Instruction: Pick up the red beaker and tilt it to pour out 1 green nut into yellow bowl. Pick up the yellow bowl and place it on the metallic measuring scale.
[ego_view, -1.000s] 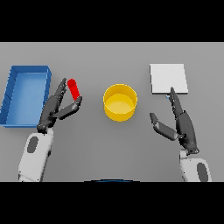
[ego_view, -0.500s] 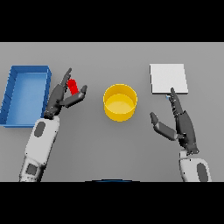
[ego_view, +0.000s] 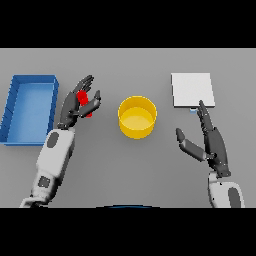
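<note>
The red beaker (ego_view: 83, 97) stands on the table left of the yellow bowl (ego_view: 136, 131). My left hand (ego_view: 71, 109) reaches around it, with the fingers behind it and the thumb in front, still fairly straight, and covers the middle of the beaker. No green nut shows. The bowl sits at the table's centre and looks empty. The flat, pale metallic scale (ego_view: 192, 90) lies at the right rear. My right hand (ego_view: 215, 145) hovers open in front of the scale, fingers pointing toward it and thumb spread toward the bowl.
A blue open bin (ego_view: 33, 78) stands at the far left, just to the left of my left hand. A strip of bare grey table separates the bowl from the scale.
My left hand has moved forward and right, from beside the beaker to around it. The beaker is now partly hidden by the thumb. The right hand has shifted slightly to the right.
</note>
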